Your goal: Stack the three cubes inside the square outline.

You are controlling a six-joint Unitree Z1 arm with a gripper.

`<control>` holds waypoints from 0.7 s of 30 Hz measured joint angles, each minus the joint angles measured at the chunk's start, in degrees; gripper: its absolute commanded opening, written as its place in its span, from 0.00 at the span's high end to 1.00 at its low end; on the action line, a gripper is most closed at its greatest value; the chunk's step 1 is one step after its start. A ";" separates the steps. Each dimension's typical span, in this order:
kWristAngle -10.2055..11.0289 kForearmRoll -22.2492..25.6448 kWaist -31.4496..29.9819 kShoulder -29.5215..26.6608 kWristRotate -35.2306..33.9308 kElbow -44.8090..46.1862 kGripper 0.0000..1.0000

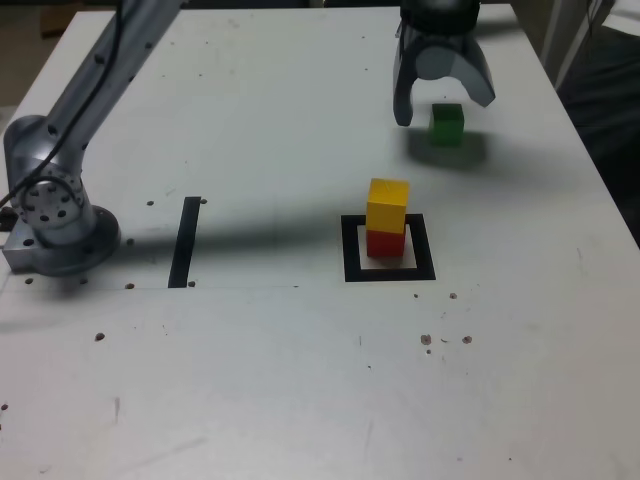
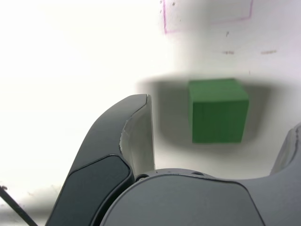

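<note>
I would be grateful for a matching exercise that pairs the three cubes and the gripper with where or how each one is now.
Column one
1. green cube
2. yellow cube
3. red cube
4. gripper

Column two
A. inside the square outline, under another cube
B. open, holding nothing
C. on the table, outside the outline
D. on top of another cube

Right pairs: 1-C, 2-D, 3-A, 4-B

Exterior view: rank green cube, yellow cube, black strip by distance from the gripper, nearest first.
1. Green cube: just below the open gripper.
2. Yellow cube: farther down, atop the red cube.
3. Black strip: far off, toward the view's left.
</note>
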 measured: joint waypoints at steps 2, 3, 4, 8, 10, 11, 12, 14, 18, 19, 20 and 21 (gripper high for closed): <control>-0.01 0.17 0.09 0.97 0.57 -1.32 0.06; -0.01 0.19 0.15 1.42 0.83 -1.94 0.07; -0.01 0.22 0.24 1.91 1.06 -2.50 0.08; 0.03 0.27 0.42 3.26 1.34 -3.72 0.12; 0.05 0.35 0.42 3.64 1.34 -4.00 0.16; 0.05 0.45 0.42 3.80 1.34 -4.16 0.19; 0.05 0.55 0.42 3.95 1.34 -4.25 0.22; 0.04 0.98 0.42 4.28 1.25 -4.65 0.29; 0.02 1.62 0.42 5.08 0.76 -5.02 0.52; 0.04 1.63 0.42 5.13 0.65 -5.03 0.57; 0.08 1.63 0.42 5.13 0.59 -5.03 0.61; 0.15 1.62 0.42 5.13 0.57 -5.07 0.65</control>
